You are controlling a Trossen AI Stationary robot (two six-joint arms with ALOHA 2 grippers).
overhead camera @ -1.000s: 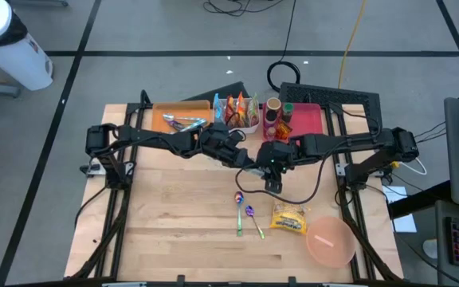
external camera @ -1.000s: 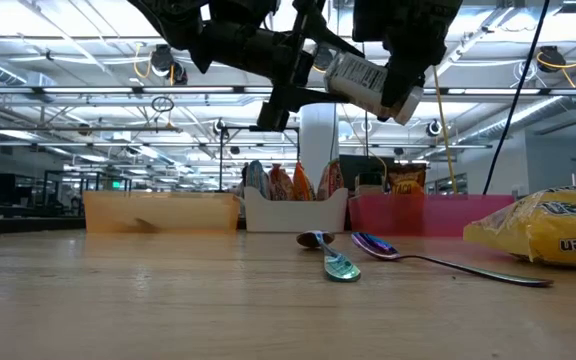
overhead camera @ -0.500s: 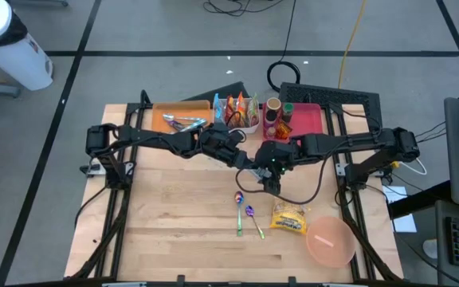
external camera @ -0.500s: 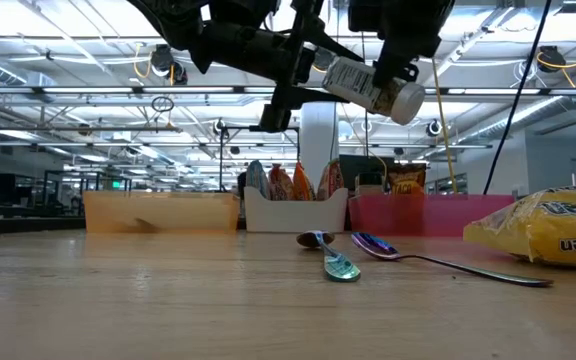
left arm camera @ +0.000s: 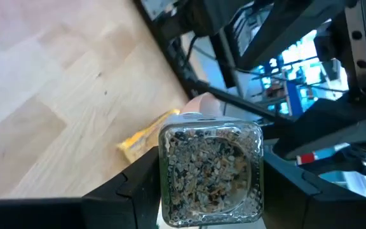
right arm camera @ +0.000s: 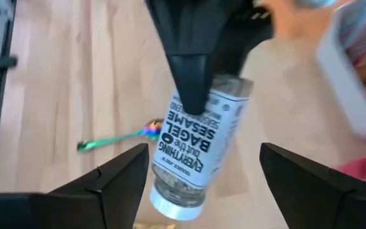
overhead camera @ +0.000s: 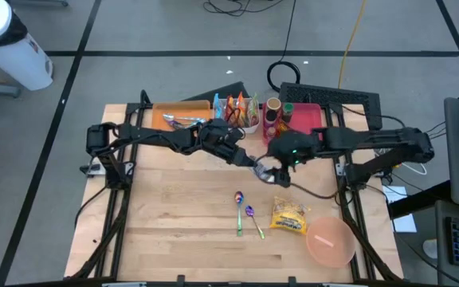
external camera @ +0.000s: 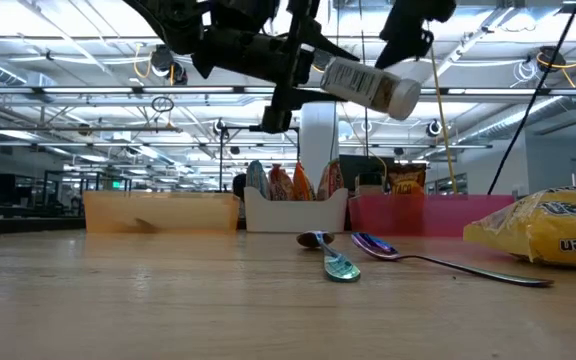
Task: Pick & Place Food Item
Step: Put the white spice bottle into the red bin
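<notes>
Clear glass seasoning jar [external camera: 368, 85] with white cap and a printed "everything but the bagel sesame" label, held up in the air above the light wooden worktop [overhead camera: 182, 215], tilted, cap end pointing down toward the right arm's side. Left tool [external camera: 298, 75] is clamped on the jar near its base end, one dark finger [right arm camera: 189, 76] lying across the label in the right wrist view; the left wrist view looks along the jar's clear bottom [left arm camera: 210, 172] with seeds visible inside. Right tool [overhead camera: 281, 171] sits just beside the jar's cap end with its fingers spread apart, not gripping the jar. Below on the worktop lie two iridescent metal spoons [overhead camera: 245, 214] side by side, a yellow noodle packet [overhead camera: 288, 218] beside them, and a pink plastic bowl [overhead camera: 330, 241] near the front right corner. Along the back edge: an orange tray [overhead camera: 174, 118] with utensils, a white bin of snack packets [overhead camera: 237, 112], and a red tray [overhead camera: 307, 118] with a tall can in it.
</notes>
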